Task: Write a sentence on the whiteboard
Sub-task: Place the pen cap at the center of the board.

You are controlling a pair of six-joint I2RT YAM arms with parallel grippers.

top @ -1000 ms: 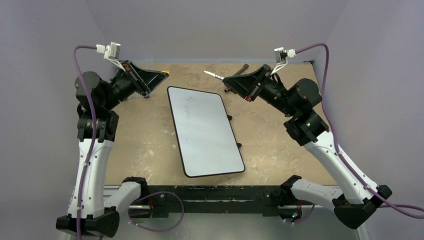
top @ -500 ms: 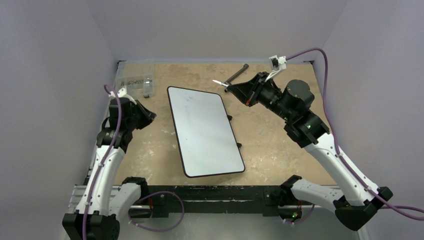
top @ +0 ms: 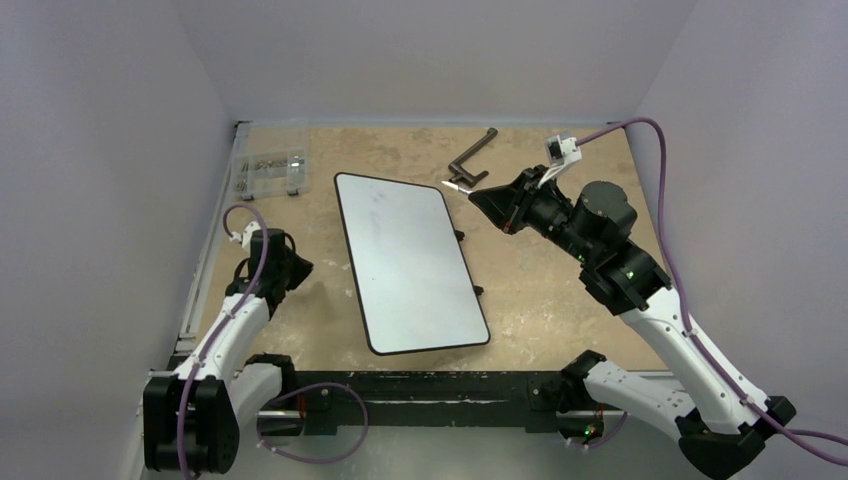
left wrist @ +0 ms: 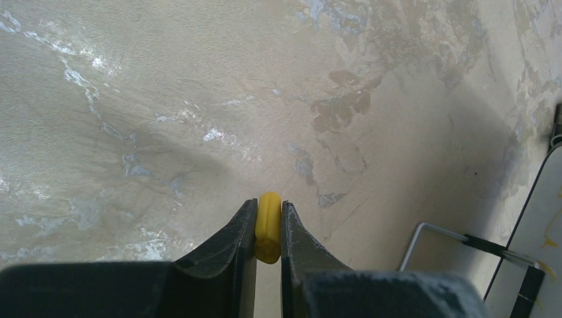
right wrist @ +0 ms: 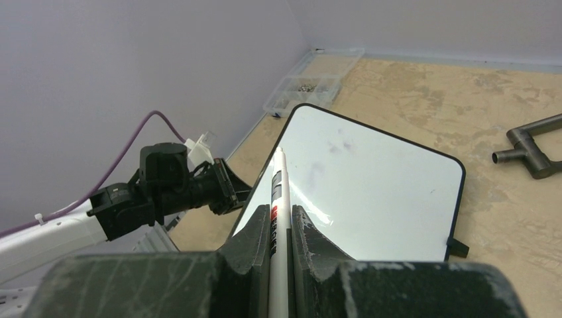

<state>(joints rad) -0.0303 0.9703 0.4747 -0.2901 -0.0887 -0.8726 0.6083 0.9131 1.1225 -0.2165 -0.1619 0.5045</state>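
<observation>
Since the right claw (right wrist: 280,213) is clenched on a white marker (right wrist: 278,189) and the left claw (left wrist: 268,205) is clamped on a yellow cap (left wrist: 268,228), the step in hand is judged to be putting the cap down on the counter. The whiteboard stands tilted on the counter (top: 560,300), skewed so that its long edges run diagonally. The marker hangs in the air just off the whiteboard's far right corner, its tip aimed toward that corner and not touching it. The left claw sits low, to the left of the whiteboard and apart from it. No sentence can be read on the whiteboard from above. Only grey smudges and glare show there, plus a small yellow trace (left wrist: 549,238) near its edge in the left wrist view. The right arm should carry the tip inward over the whiteboard's far edge, lower it until it just touches, and keep pressure light. The whiteboard rests on a wire stand (top: 478,291) and will probably slide or rock under a hard push. Each line should follow the whiteboard's skew, not the counter's edge. The dark metal tool (top: 475,155) lies beyond the whiteboard's far right corner, so the right arm's elbow should stay clear of it.
</observation>
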